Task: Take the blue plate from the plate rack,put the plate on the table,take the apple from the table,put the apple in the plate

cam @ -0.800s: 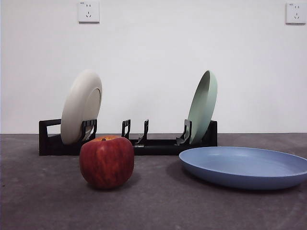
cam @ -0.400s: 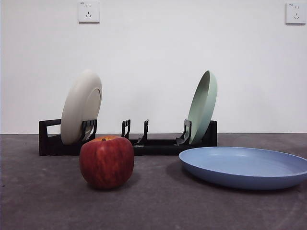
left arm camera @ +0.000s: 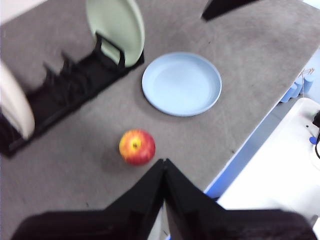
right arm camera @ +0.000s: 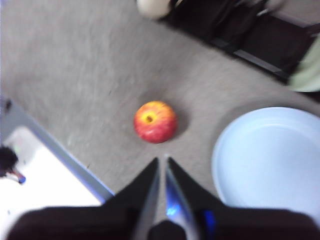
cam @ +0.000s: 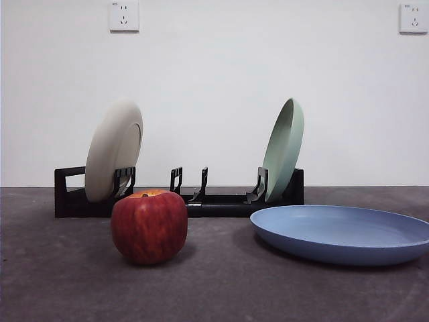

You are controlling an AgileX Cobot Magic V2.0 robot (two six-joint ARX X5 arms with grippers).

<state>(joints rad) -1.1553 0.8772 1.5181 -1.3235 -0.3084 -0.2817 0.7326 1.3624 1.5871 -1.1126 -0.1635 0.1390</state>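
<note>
The blue plate (cam: 343,234) lies flat on the dark grey worktop (cam: 221,288), out of the plate rack (cam: 179,196) and just in front of the rack's right end. It holds nothing. The apple (cam: 149,226) stands upright on the worktop to the left of the blue plate, clearly apart from it, and in front of the rack's left half.

In the rack, a cream-white plate (cam: 114,149) leans in the left holders and a pale green plate (cam: 283,149) leans in the right ones; the middle slots between them hold nothing.

Neither arm shows in the front view. From above, the left gripper (left arm camera: 164,164) hangs high over the worktop with its jaws pressed together, gripping nothing, the apple (left arm camera: 137,146) close beyond its tip. The right gripper (right arm camera: 161,161) also hangs high, its jaws nearly together with only a thin slit between them and nothing held, the apple (right arm camera: 155,121) beyond its tip and the blue plate (right arm camera: 270,160) off to one side.
</note>
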